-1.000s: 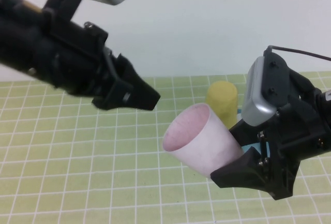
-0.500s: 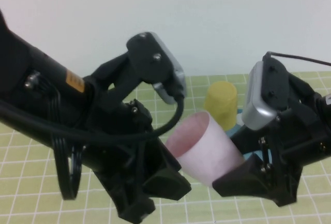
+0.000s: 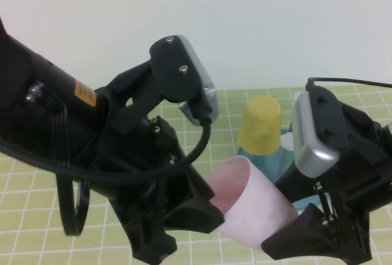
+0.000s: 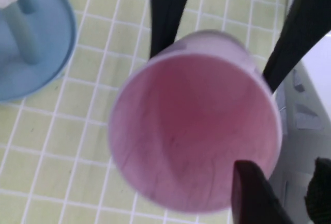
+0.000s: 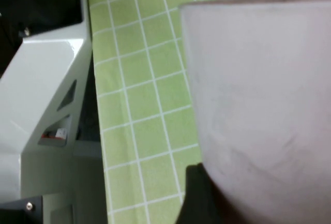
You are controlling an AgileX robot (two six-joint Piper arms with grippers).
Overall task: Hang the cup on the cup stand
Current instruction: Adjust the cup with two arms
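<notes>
Lowered since half a second ago, the pale pink cup (image 3: pixel 254 207) is gripped on its side by the right gripper (image 3: pixel 291 231), mouth facing the half-open left gripper (image 3: pixel 187 222), above the mat near the cup stand (image 3: pixel 275 161).

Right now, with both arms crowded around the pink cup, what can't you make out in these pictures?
- Cup stand: high view, mostly hidden behind the yellow cup and right arm; left wrist view cuts it at the edge.
- Cup base: hidden by the right hand, which grips it.
- Left hand: at the cup's rim; contact unclear.
- Pegs: only two show.
</notes>
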